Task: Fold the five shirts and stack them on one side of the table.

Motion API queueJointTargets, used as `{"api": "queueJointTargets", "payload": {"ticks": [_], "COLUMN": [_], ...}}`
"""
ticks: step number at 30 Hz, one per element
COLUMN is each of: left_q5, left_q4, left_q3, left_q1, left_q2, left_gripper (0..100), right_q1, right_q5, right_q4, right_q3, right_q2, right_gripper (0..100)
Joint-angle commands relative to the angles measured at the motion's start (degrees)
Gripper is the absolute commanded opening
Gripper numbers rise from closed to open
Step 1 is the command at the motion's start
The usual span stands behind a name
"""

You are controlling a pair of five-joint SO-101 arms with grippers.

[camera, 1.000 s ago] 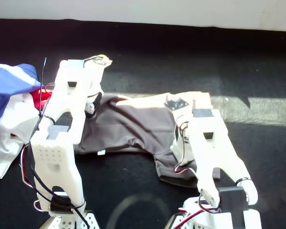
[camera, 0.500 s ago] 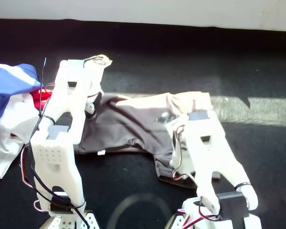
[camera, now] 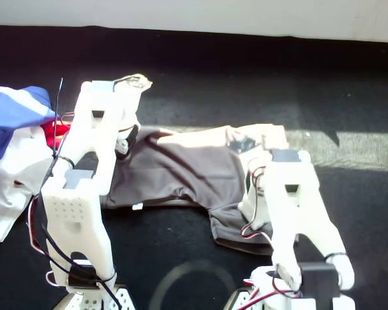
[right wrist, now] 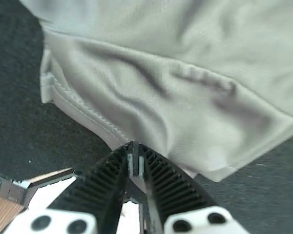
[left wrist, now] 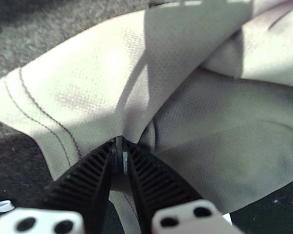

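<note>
Dark surface [camera: 246, 71] carrying a grey shirt [camera: 174, 171], which lies crumpled across the middle and partly in sunlight. A pile of blue, white and red shirts [camera: 13, 148] lies at the surface's left edge. Left hand [left wrist: 120, 158]: closed, pinching the grey shirt's left end. Right hand [right wrist: 135, 163]: closed on fabric at its right end.

Black table [camera: 200, 71], grey shirt [camera: 174, 171] spread mid-table, crumpled heap of shirts [camera: 13, 142] at its edge

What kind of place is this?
Probably a robot practice table, not a home: two white robot arms stand over a grey shirt beside a pile of shirts on black cloth.
</note>
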Motion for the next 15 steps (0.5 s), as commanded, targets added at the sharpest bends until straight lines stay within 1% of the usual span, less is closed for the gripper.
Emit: {"api": "queueJointTargets", "payload": {"ticks": [1, 8, 11, 15], "left_q5": [0.09, 0.09, 0.09, 0.09], "left_q4": [0.0, 0.0, 0.0, 0.0], "left_q3": [-0.57, -0.57, -0.57, -0.48], "left_q1": [0.4, 0.4, 0.4, 0.4], "left_q2": [-3.82, -3.82, -3.82, -3.82], "left_gripper": [1, 1, 1, 1], "right_q1": [-1.45, -10.59, -10.95, -9.98], "right_q5": [0.62, 0.97, 0.97, 0.62], "right_q4": [-2.86, 2.68, 4.53, 10.15], "right_q3": [3.21, 5.76, 4.44, -3.65], "right_q2": [1.63, 1.98, 1.89, -2.24], "right_gripper": [0.6, 0.6, 0.6, 0.6]}}
